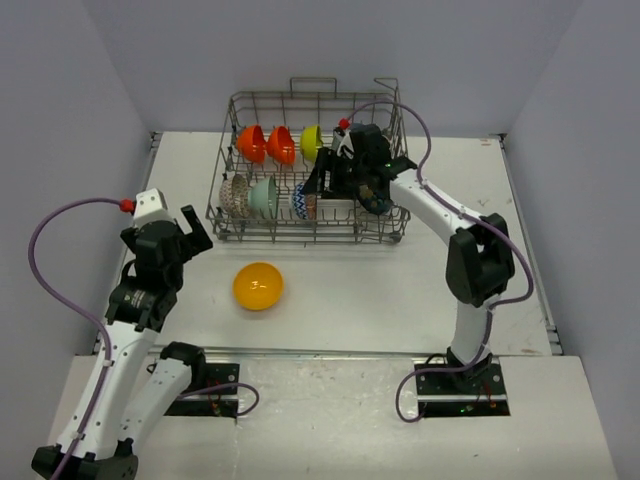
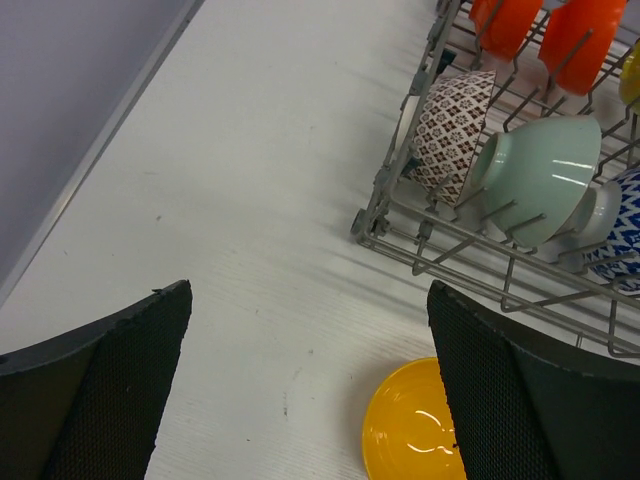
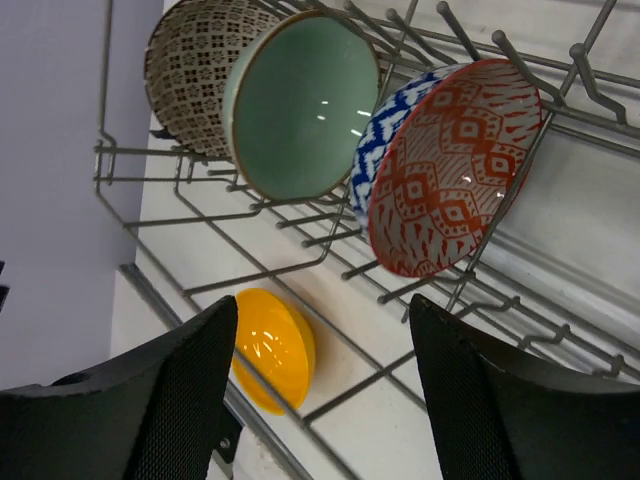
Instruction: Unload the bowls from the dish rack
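The grey wire dish rack (image 1: 312, 238) is positioned at 12 o'clock, with glossy bowls (image 1: 265, 195) stood on edge inside. One yellow bowl (image 1: 258, 286) is set at its 7 o'clock. The left gripper (image 2: 310, 290) and right gripper (image 3: 322, 305) are parted and empty.

In my top view, right arm (image 1: 400, 190) hides right part of rack (image 1: 280, 237); yellow bowl (image 2: 405, 430) clipped by left-wrist frame edge.

A robotics lab test cell: white table (image 1: 400, 300) boxed by plain grey walls (image 1: 200, 60), left arm (image 1: 135, 300) and right arm (image 1: 478, 262) bolted at its near edge.
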### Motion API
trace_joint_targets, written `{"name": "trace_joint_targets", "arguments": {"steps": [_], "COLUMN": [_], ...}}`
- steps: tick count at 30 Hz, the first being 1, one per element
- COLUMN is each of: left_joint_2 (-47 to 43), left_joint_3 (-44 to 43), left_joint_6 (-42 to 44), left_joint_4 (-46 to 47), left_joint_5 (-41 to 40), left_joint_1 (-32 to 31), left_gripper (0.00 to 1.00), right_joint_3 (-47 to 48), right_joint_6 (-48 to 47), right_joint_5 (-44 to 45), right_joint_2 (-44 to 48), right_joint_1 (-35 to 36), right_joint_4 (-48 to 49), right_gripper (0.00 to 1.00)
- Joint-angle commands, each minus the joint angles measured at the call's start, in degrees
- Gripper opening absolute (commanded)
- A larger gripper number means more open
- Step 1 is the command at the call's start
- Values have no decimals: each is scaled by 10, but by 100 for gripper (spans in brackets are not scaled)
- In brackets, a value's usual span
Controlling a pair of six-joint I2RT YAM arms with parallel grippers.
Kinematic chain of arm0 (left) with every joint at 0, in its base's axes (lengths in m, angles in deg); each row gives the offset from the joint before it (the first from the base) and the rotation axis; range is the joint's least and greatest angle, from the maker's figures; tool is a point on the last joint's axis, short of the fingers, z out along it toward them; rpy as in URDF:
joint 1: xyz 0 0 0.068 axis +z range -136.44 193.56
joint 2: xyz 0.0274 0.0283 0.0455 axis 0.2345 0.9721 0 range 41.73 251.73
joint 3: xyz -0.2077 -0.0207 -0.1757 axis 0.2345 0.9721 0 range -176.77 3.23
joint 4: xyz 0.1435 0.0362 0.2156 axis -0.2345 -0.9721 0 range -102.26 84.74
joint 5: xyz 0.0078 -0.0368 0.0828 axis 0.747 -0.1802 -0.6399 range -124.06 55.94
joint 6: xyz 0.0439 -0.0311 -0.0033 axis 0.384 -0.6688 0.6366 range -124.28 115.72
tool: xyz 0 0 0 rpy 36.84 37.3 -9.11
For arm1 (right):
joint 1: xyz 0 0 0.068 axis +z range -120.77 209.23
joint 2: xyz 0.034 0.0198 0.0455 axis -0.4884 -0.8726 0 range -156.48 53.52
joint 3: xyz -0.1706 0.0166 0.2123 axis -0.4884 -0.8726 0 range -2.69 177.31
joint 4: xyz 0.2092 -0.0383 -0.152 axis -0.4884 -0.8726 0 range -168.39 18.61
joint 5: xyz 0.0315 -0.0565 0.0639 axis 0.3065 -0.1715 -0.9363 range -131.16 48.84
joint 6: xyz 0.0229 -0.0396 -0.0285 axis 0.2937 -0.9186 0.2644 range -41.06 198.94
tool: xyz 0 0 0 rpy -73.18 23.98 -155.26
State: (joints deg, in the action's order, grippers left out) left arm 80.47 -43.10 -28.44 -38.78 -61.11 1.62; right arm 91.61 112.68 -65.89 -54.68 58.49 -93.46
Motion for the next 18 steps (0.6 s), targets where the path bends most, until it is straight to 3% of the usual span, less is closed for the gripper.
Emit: {"name": "trace_joint_targets", "arguments": {"steps": [1,18], "left_joint_2": [-17,-45], "left_joint_3": [-2,2], "left_joint_6": [19,22], "left_joint_4": [28,33], "left_joint_5": [20,28], "left_joint_1": [5,5], "left_gripper": [100,100], "right_joint_3": [55,113], "right_joint_6": [51,88], "right_joint_5": [-39,-140], "right_joint_2": [-43,-177], "right_joint_1": [-3,-19], "right_joint_4": [38,114], "right_gripper": [70,48]}}
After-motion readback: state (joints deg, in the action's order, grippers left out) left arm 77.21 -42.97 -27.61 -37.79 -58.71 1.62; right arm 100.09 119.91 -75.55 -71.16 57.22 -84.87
